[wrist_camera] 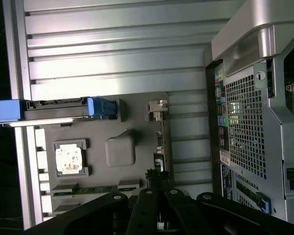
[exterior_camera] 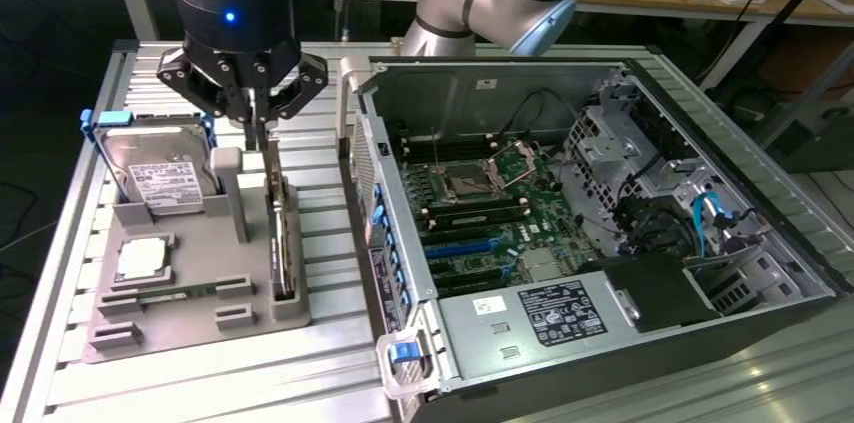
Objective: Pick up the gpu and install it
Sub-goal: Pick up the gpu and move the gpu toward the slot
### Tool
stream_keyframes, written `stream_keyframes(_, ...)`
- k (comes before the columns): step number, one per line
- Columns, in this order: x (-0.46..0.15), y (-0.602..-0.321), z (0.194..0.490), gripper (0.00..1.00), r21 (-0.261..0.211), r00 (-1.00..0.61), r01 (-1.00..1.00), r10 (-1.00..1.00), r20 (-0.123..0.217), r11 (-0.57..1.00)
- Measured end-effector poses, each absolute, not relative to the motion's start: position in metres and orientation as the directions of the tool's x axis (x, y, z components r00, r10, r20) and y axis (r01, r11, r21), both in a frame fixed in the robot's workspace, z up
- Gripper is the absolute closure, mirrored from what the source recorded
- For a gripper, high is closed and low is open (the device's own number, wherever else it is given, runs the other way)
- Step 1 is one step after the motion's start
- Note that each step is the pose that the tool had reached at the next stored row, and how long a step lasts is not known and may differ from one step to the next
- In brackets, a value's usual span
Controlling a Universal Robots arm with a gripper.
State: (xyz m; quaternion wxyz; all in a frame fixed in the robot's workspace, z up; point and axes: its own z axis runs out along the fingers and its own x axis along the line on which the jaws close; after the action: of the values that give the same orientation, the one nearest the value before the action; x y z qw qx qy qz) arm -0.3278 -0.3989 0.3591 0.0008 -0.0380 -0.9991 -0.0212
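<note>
The gpu (exterior_camera: 278, 223) is a thin dark card standing on its edge in a slot of the grey holder tray (exterior_camera: 200, 328), at that tray's side nearest the computer case. My gripper (exterior_camera: 256, 123) hangs straight over the card's far end, its fingers drawn together just at the top edge; I cannot tell whether they touch it. In the wrist view the gpu (wrist_camera: 159, 142) runs as a narrow strip away from the gripper (wrist_camera: 159, 180), whose black fingers (wrist_camera: 149, 196) converge on it.
An open computer case (exterior_camera: 400, 93) lies to the exterior view's right, its motherboard (exterior_camera: 481, 203) exposed. On the tray stand a silver hard drive (exterior_camera: 160, 178) in a blue frame, a processor (exterior_camera: 140, 258) and a green memory stick (exterior_camera: 180, 293). The table top (exterior_camera: 334, 363) is ribbed aluminium.
</note>
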Motion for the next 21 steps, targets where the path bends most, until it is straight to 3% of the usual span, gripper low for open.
stream_keyframes(1,-0.328,-0.399,0.359,0.76,0.042,-0.997,0.076,0.076,0.003,0.996)
stream_keyframes(2,-0.328,-0.399,0.359,0.76,0.042,-0.997,0.076,0.076,0.003,0.996)
stream_keyframes(6,-0.328,-0.399,0.359,0.53,0.042,-0.997,0.076,0.076,0.003,0.996)
stream_keyframes(7,-0.328,-0.399,0.359,0.4,0.042,-0.997,0.076,0.076,0.003,0.996)
stream_keyframes(8,-0.328,-0.399,0.359,0.35,0.042,-0.997,0.076,0.076,0.003,0.996)
stream_keyframes(11,-0.328,-0.399,0.359,0.28,0.04,-0.998,0.07,0.07,0.003,0.997)
stream_keyframes(12,-0.328,-0.399,0.359,0.22,0.038,-0.999,0.049,0.049,0.003,0.998)
stream_keyframes(21,-0.328,-0.399,0.349,0.22,0.022,-0.999,-0.04,-0.04,0.003,0.999)
